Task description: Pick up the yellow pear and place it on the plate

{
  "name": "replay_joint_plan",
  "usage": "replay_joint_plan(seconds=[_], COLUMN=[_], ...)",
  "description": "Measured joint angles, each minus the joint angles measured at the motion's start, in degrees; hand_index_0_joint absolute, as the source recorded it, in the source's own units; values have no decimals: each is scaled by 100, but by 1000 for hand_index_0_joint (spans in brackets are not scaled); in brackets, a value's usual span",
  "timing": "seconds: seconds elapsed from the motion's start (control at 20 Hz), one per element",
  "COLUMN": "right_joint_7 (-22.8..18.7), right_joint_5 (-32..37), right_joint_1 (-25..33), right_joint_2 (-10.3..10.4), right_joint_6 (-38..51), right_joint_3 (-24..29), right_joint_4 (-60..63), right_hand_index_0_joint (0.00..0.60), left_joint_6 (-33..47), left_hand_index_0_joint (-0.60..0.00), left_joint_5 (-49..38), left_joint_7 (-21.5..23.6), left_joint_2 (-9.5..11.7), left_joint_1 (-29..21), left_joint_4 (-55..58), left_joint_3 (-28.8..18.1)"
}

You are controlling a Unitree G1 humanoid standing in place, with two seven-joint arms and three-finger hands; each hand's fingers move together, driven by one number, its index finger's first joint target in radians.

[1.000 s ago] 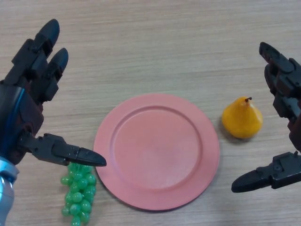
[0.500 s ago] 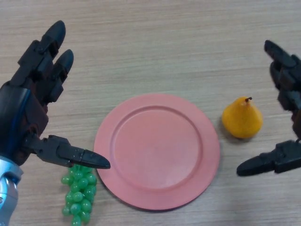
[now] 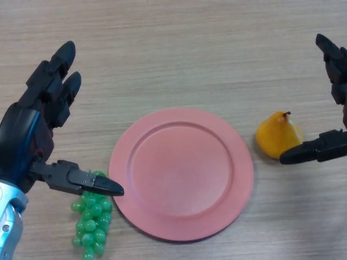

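The right hand (image 3: pixel 332 108) hangs open at the view's right edge, thumb stretched low in front of the yellow pear (image 3: pixel 277 136) and fingers spread above and behind it, nothing held. The pear stands upright on the wooden table (image 3: pixel 179 49), stem up, just beside the pink plate (image 3: pixel 181 173) but off its rim. To grasp well, the hand should probably drop lower and centre on the pear's broad belly, then close thumb against fingers so the smooth fruit cannot squirt out. The left hand (image 3: pixel 35 132) idles open at the left, its thumb above the green grapes (image 3: pixel 90 216).
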State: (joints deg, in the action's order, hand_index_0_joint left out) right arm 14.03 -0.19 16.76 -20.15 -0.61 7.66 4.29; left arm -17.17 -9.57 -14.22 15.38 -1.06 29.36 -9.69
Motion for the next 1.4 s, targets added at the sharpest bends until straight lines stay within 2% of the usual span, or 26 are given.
replay_joint_plan(seconds=[0.15, 0.25, 0.5, 0.75, 0.85, 0.9, 0.95, 1.0, 1.05, 1.1, 1.15, 1.2, 1.3, 1.35, 1.4], right_joint_7=[-27, 10, 190, 353, 371, 375, 415, 417, 374, 20, -1178, -1309, -1418, -1726, -1749], right_joint_5=[-151, -150, -155, -227, -280, -280, -280, -280, -411, -895, -2205, -2527, -2530, -2670, -2671], right_joint_1=[438, 601, 1244, 1780, 1813, 1818, 1818, 1826, 1905, 1988, 2054, 2087, 2108, 2108, 2106], right_joint_2=[-33, -32, -23, -4, 19, 43, 54, 54, 53, 20, -106, -141, -141, -147, -147], right_joint_6=[792, 949, 1841, 2372, 2446, 2445, 2445, 2445, 2489, 2753, 3492, 3575, 3569, 3569, 3564], right_joint_3=[-241, -364, -411, -421, -421, -421, -422, -423, -466, -636, -977, -989, -953, -946, -920], right_joint_4=[1293, 1981, 4008, 5422, 5719, 5777, 5791, 5802, 5924, 6162, 6493, 6504, 6468, 6467, 6433], right_hand_index_0_joint=[0, 0, 0, 0, 0, 98, 249, 348, 499, 582, 600, 600, 600, 600, 600], left_joint_6=[86, 112, 120, 112, 49, 42, 7, -26, -37, -38, -37, -37, -37, -37, -37], left_hand_index_0_joint=[0, 0, 0, 0, 0, 0, 0, 0, 0, 0, 0, 0, 0, 0, 0], left_joint_5=[4, 6, 4, -2, -23, -23, -24, -23, -23, -24, -43, -59, -56, -55, -55], left_joint_7=[1, 1, -1, 1, 0, 0, 0, 1, 1, 1, 0, -1, -1, 0, 0], left_joint_2=[-8, -8, -31, -78, -101, -108, -115, -115, -122, -147, -209, -215, -221, -229, -241], left_joint_1=[16, 44, 208, 353, 437, 454, 474, 481, 514, 540, 606, 638, 716, 744, 751], left_joint_4=[-1, 2, 174, 463, 632, 639, 639, 640, 647, 675, 791, 821, 831, 832, 835], left_joint_3=[16, 9, 1, -22, -83, -141, -232, -259, -259, -261, -265, -295, -453, -498, -498])
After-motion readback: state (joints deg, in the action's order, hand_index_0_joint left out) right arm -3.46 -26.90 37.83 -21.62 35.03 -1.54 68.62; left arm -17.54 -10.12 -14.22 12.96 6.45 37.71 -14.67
